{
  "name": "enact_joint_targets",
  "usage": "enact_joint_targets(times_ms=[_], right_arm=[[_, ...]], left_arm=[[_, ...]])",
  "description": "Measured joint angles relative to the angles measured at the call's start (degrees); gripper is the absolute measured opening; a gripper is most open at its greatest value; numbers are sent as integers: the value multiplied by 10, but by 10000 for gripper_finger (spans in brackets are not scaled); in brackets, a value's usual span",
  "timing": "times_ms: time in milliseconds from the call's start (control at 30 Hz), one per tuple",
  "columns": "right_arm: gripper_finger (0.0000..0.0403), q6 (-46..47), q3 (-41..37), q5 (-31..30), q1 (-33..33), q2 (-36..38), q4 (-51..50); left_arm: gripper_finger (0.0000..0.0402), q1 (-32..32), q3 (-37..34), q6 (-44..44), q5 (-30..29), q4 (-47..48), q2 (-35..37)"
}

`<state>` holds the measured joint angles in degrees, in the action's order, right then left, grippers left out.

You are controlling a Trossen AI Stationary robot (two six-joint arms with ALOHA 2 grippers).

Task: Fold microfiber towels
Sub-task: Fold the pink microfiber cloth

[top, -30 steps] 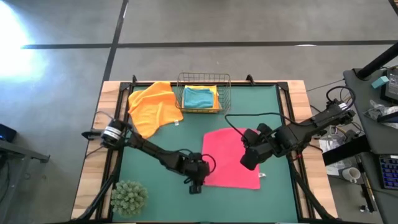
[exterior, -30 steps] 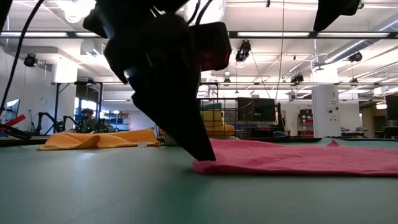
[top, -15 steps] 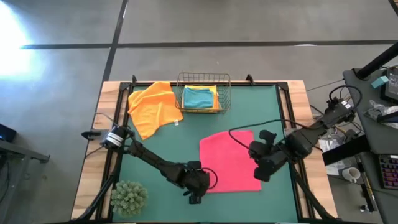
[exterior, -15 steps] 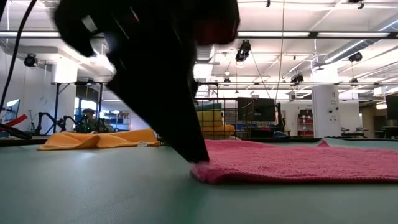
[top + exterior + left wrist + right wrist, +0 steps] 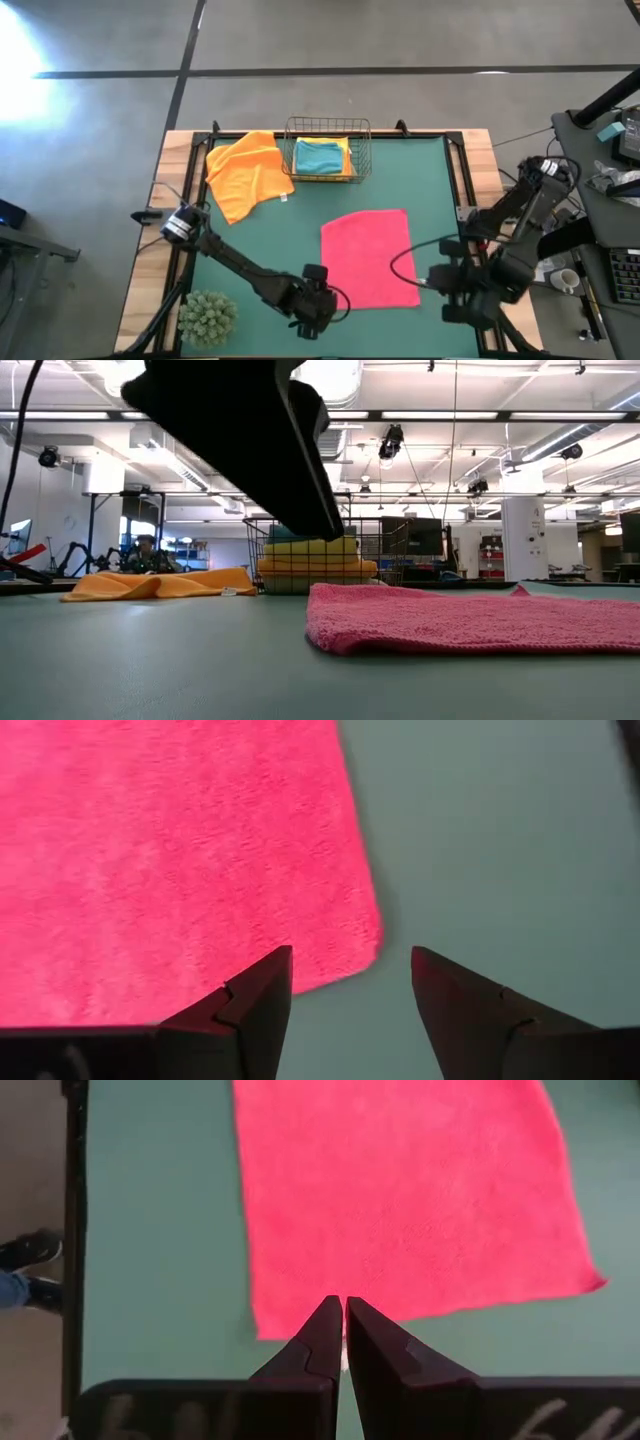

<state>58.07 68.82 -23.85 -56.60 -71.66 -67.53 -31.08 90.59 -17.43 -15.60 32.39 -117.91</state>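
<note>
The left gripper [image 5: 350, 982] hangs with its fingers spread apart, holding nothing, just above the table's green mat [image 5: 260, 250] near the front edge, right at the front left corner of the pink towel [image 5: 368, 256]. The right gripper [image 5: 344, 1330] has its fingers pressed together, empty, and sits off the towel's front right corner, close to the table's right edge and front right corner.

The pink towel lies flat and spread out on the mat, right of centre toward the front edge. An orange towel [image 5: 247, 174] lies rumpled at the back left corner. Beside it, at the middle of the back edge, stands a wire basket [image 5: 328, 127] holding a teal towel [image 5: 320, 156] on top of a yellow one [image 5: 312, 556]. A green spiky ball [image 5: 208, 317] rests at the front left corner of the table.
</note>
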Motion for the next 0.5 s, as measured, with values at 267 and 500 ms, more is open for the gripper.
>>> enact_joint_targets(times_ms=[267, 500], right_arm=[[13, 119, -74, 28, -61, -1, 60], [31, 126, -143, 67, -66, -13, 212]], left_arm=[[189, -16, -12, 1, -57, -25, -10], [189, -16, -18, -1, -57, -49, -10]])
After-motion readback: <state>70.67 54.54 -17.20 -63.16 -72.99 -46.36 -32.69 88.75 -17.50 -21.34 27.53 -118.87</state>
